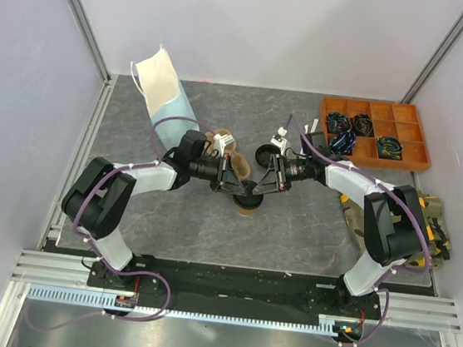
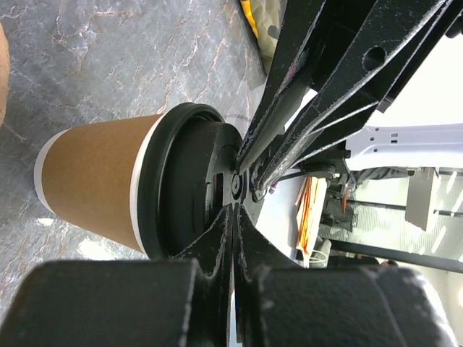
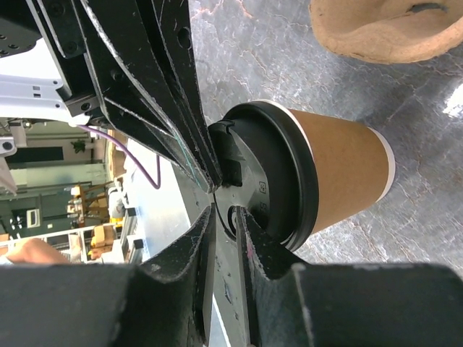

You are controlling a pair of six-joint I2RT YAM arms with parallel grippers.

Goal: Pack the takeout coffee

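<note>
Grey marbled table point(image 1: 292, 231); overhead, arms hide part of the tan, black-lidded takeout coffee point(image 1: 247, 207); left gripper point(image 2: 233, 206) closed, right gripper point(image 3: 226, 213) narrowly parted.

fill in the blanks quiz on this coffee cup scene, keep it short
The tan cup stands upright under a ___ lid. The left gripper over it has its jaws ___. The orange tray sits toward the table's far ___ corner.
Missing: black; shut; right
</note>
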